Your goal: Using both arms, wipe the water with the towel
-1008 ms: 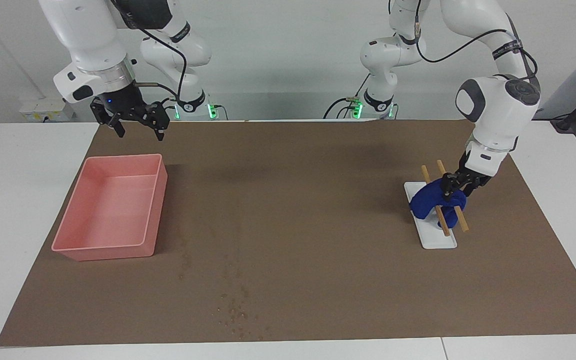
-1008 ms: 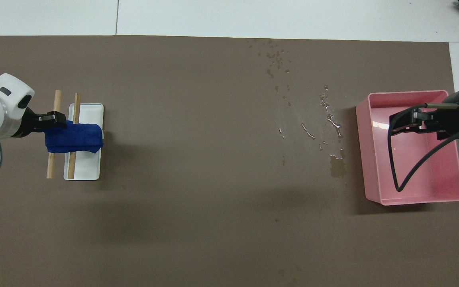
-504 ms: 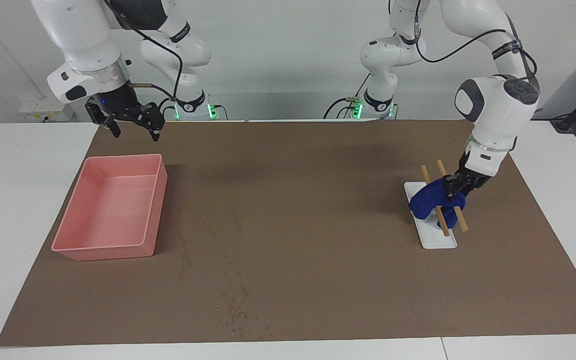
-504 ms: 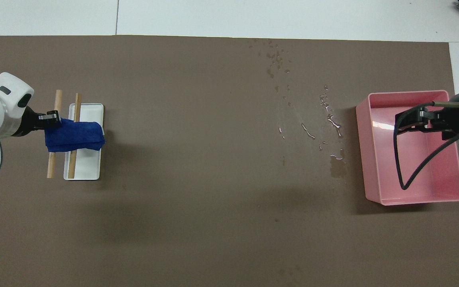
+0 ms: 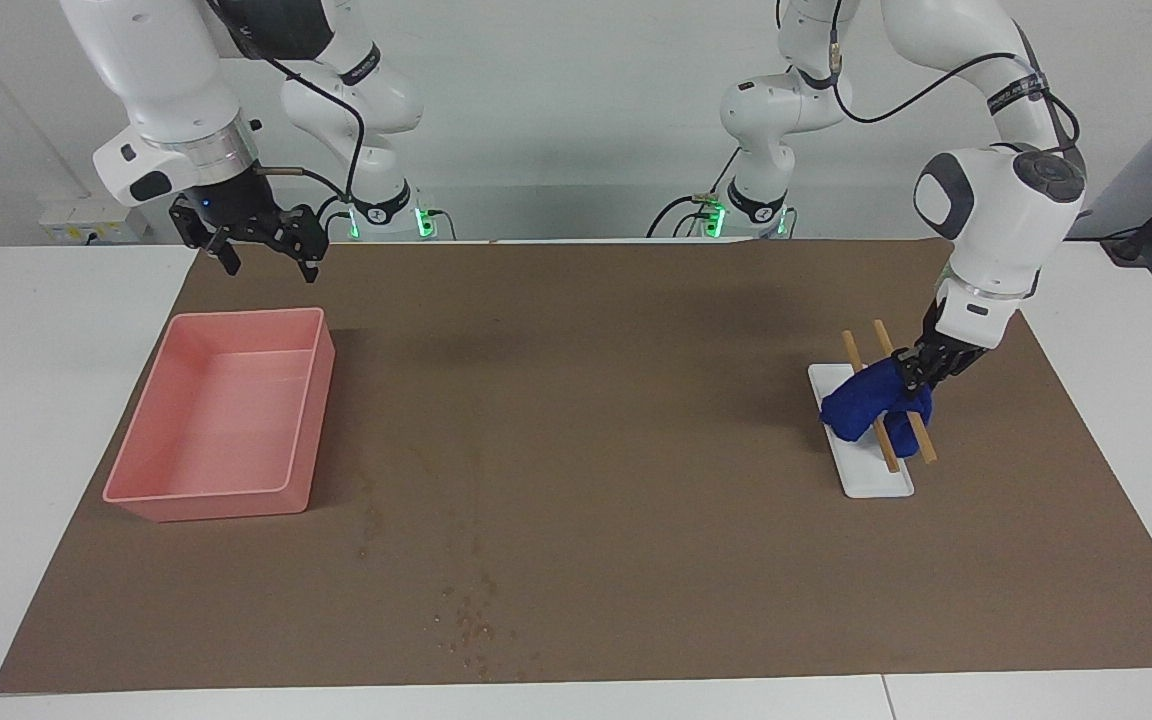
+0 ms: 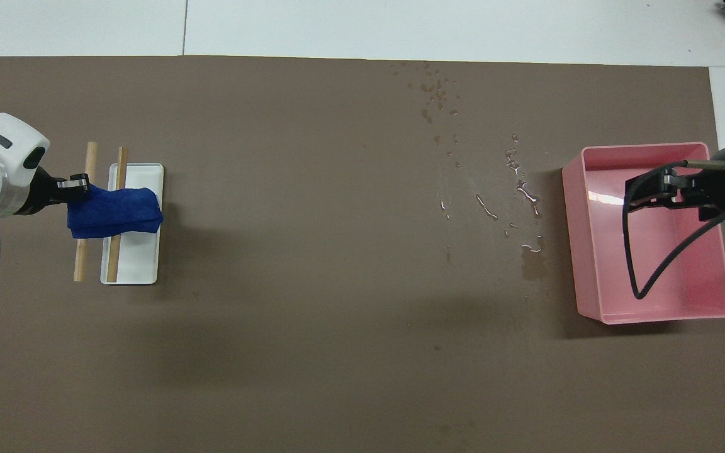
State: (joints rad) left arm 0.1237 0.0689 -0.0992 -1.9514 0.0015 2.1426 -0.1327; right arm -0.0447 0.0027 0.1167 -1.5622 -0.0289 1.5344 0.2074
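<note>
Step in hand looks like the pickup: left gripper is down at the towel, fingers pinched on its edge toward the left arm's end of the table, w/ the wrist slanting in from about 1 o'clock in the facing view. Towel is a blue bundle draped across two sticks, one over a white tray, the other beside it; in the overhead view the towel sits at roughly 9 o'clock of the mat, gripper at the bundle's 10 o'clock corner. Whether it's clear of the sticks yet, can't tell; one stick crosses in front of the cloth in the facing view. Water is a scatter of drops and streaks at about 2 o'clock of mat centre in the overhead view, well apart from the towel, just beside the pink bin. Right gripper hangs in the air over the bin, fingers apart, holding nothing; that arm waits. Wiping isn't begun, so task is early. Next move, as I judge it: lift the towel straight up off the sticks w/o dragging them or the tray, carry it across the mat toward the wet patch, then bring it down flat. Risk: cloth snags a stick and tips it.
</note>
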